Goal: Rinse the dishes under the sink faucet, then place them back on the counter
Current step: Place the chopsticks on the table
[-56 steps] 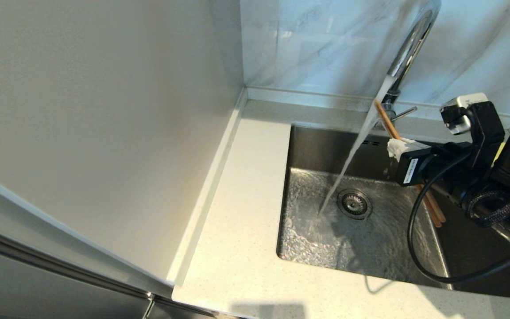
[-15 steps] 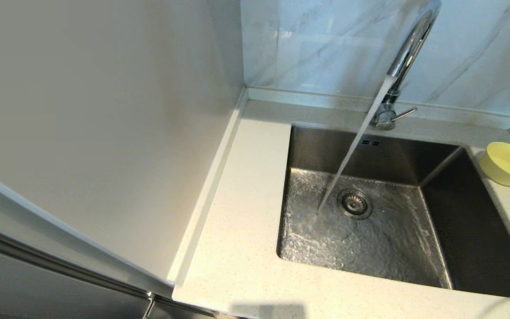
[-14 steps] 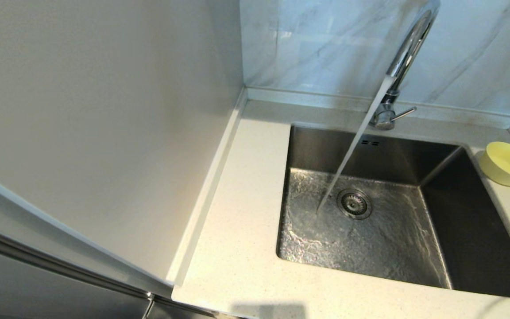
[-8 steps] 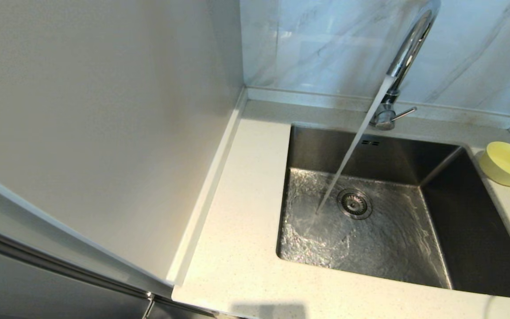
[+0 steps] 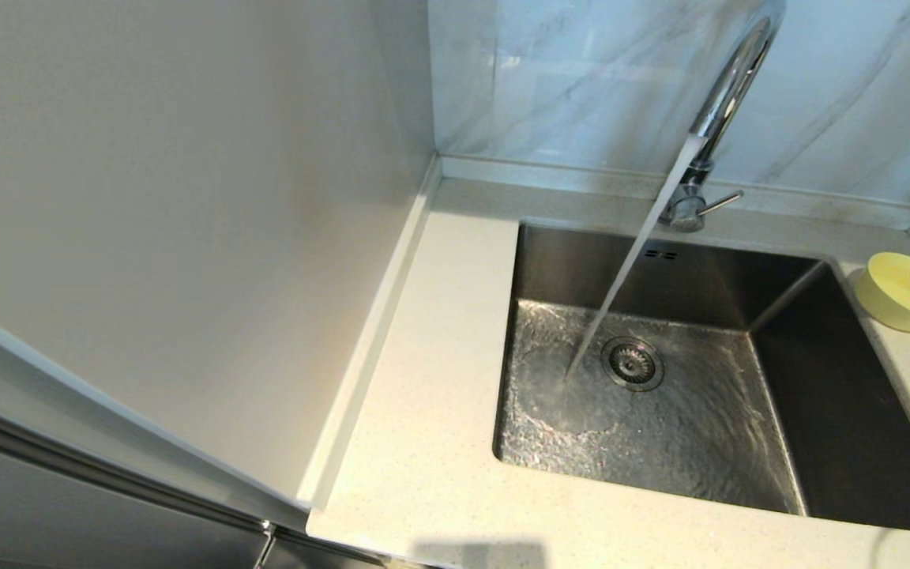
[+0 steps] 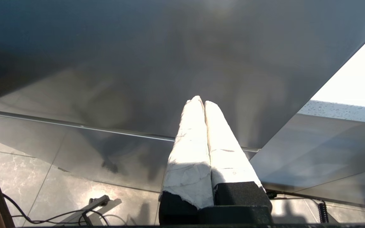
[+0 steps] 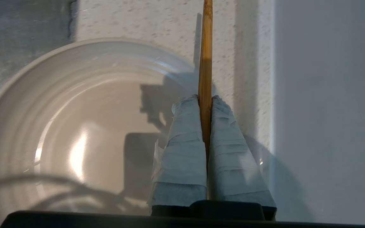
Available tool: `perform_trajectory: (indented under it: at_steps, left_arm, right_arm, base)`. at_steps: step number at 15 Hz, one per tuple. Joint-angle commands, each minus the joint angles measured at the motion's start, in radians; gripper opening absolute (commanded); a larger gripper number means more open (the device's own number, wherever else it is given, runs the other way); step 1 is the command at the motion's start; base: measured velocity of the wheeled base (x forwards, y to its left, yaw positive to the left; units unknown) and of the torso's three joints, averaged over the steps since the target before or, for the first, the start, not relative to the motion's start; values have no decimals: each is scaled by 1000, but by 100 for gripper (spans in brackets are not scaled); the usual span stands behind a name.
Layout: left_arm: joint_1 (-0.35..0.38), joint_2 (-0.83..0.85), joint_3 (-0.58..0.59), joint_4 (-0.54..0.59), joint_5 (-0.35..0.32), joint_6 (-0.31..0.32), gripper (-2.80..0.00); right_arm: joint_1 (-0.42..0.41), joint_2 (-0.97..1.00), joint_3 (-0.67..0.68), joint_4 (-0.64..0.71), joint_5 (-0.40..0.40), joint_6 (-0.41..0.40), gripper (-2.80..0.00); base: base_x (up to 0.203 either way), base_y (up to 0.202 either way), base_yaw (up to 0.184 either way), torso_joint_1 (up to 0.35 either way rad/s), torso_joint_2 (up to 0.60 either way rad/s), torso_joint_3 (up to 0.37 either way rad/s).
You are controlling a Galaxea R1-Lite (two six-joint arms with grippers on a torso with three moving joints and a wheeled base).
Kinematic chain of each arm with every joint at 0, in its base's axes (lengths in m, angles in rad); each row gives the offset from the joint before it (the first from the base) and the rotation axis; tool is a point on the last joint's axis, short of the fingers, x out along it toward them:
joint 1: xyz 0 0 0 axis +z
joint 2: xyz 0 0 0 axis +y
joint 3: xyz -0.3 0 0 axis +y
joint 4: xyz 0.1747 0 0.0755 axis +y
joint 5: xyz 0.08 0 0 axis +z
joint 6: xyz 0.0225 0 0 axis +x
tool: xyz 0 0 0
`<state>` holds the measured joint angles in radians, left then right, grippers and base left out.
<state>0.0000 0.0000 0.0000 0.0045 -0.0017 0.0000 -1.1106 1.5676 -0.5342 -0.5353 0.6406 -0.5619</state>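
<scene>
Pinching the chopsticks [image 7: 206, 63], our right gripper [image 7: 205, 98] is hovering just beside the plate [image 7: 43, 126] on the counter [image 7: 138, 22], seen only by its wrist camera. Our left gripper [image 6: 200, 100] is idling, fingers pressed together. Overhead, the faucet [image 5: 727, 87] is pouring into the sink [image 5: 660, 427]; the bowl [image 5: 905, 291] is sitting right of that sink.

**Legible markings: none found**

No text, label, brand, number or sign can be read in any view. The sink [image 5: 660, 276], faucet [image 5: 727, 87], bowl [image 5: 905, 291] and plate [image 7: 74, 126] were checked, and no markings were found on them.
</scene>
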Motion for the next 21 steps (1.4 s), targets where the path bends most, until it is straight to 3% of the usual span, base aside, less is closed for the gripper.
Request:
perform_trajectory:
  at_steps: [1, 7, 13, 21]
  left_arm:
    - [0, 0, 0, 0, 0, 0, -280]
    - [0, 0, 0, 0, 0, 0, -280]
    - [0, 0, 0, 0, 0, 0, -280]
    - [0, 0, 0, 0, 0, 0, -280]
  right_arm:
    - [3, -62, 43, -2, 3, -2, -280]
    - [49, -94, 172, -4, -4, 66, -280]
    - [63, -8, 96, -8, -3, 99, -280]
    - [84, 29, 94, -20, -1, 99, -280]
  base:
    - [0, 0, 0, 0, 0, 0]
    - [0, 0, 0, 0, 0, 0]
    - [0, 0, 0, 0, 0, 0]
    - [0, 0, 0, 0, 0, 0]
